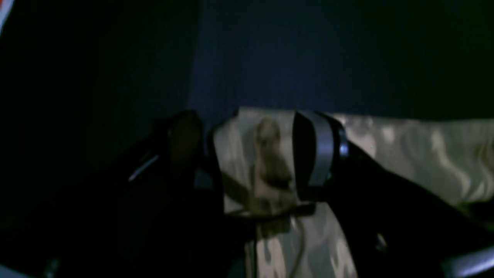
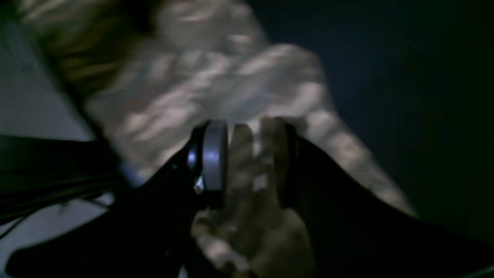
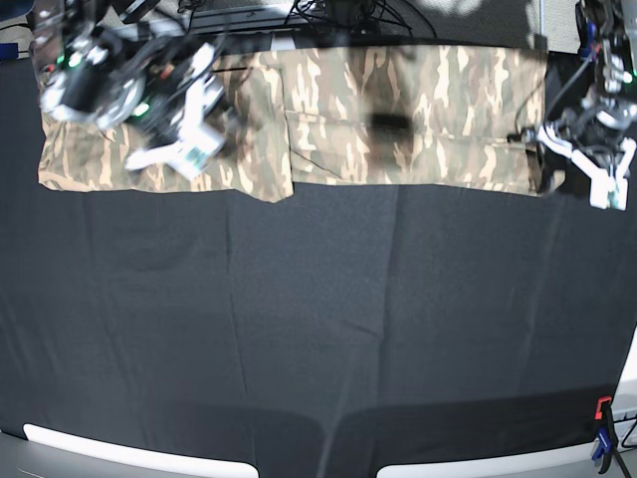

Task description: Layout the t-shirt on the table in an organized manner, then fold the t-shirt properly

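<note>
The camouflage t-shirt (image 3: 398,110) lies as a long folded band along the far side of the black table (image 3: 318,329). My left gripper (image 3: 580,159) is at the band's right end. In the left wrist view it (image 1: 251,154) stands open, with the shirt's corner (image 1: 417,154) showing between its spread fingers above the table (image 1: 308,54). My right gripper (image 3: 189,131) hovers over the band's left part. The right wrist view is blurred; there its (image 2: 249,162) jaws stand apart with the shirt cloth (image 2: 216,85) showing between them.
A red-and-black clamp (image 3: 602,413) sits at the table's near right edge. Cables (image 3: 328,15) run along the far edge behind the shirt. White strips (image 3: 119,448) line the near edge.
</note>
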